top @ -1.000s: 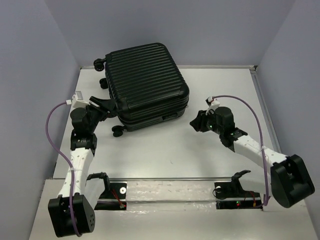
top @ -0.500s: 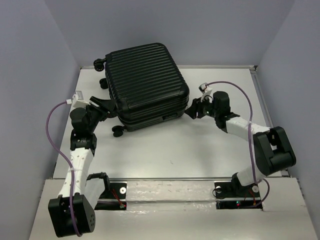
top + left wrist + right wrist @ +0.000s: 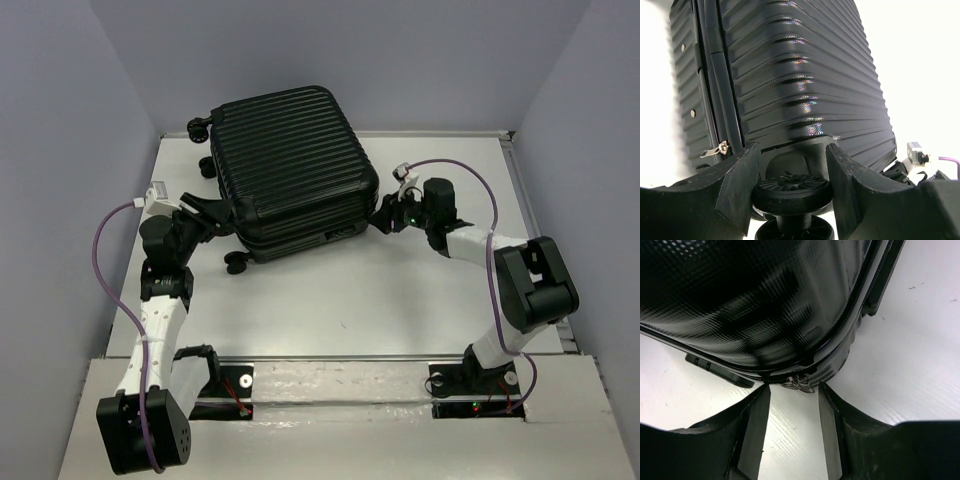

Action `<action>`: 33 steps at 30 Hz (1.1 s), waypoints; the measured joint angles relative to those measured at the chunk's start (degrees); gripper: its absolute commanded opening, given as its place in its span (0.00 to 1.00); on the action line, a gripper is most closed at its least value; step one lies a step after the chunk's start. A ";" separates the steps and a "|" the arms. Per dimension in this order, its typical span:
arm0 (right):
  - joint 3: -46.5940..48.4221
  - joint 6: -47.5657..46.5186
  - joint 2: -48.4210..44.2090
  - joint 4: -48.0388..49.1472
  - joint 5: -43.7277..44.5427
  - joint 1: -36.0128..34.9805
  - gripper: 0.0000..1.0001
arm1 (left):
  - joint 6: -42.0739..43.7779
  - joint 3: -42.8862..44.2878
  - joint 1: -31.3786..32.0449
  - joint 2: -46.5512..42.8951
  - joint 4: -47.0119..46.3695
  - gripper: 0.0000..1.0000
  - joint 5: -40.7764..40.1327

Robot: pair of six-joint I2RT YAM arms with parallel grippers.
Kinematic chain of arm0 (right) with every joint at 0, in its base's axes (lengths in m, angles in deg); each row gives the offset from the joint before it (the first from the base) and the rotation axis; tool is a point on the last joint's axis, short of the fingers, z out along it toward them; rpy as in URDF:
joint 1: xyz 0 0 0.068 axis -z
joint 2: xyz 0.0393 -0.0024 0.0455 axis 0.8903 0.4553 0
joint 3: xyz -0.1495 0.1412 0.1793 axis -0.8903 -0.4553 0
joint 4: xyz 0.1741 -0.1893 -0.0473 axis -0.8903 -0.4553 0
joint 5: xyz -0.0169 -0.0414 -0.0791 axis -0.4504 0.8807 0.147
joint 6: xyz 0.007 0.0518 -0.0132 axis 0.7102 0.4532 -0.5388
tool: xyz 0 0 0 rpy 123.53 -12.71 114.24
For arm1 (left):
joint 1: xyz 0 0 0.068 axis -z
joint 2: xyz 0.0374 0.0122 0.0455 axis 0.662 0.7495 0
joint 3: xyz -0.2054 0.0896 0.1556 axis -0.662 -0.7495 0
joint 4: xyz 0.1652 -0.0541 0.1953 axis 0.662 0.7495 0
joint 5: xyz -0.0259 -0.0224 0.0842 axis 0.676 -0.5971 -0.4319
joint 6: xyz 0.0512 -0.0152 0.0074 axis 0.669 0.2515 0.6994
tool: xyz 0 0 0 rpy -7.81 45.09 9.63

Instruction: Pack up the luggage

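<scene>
The right arm has swung in from the right side of the table, and the right gripper is now pressing up to the near-right corner of the luggage. The left arm has not moved.

The luggage is lying flat on its broad ribbed side at the far left-centre of the table. It is zipped shut, so nothing inside is showing. Its wheeled end is facing left and its length is running roughly left to right.

The left gripper is spread wide, with a suitcase wheel sitting between its fingers; whether they are gripping it cannot be told.

The right gripper's jaws are standing partly apart, holding nothing, either side of the zip pull at the corner seam.
</scene>
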 measured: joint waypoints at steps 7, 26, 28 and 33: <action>-0.42 0.50 0.87 3.58 -2.36 0.07 0.15 | 0.39 -0.02 0.00 0.00 -0.07 0.06 0.17; -2.38 8.98 -4.11 3.72 28.92 -33.53 0.07 | -2.49 -1.70 14.82 -0.15 -3.91 0.06 -5.86; 0.13 10.60 -1.29 3.87 30.86 -37.75 0.07 | -3.30 -1.99 17.49 0.00 -4.52 0.06 -5.05; 5.75 13.46 4.83 5.84 36.22 -43.52 0.07 | -4.66 -3.37 18.36 -1.55 -5.27 0.06 -5.88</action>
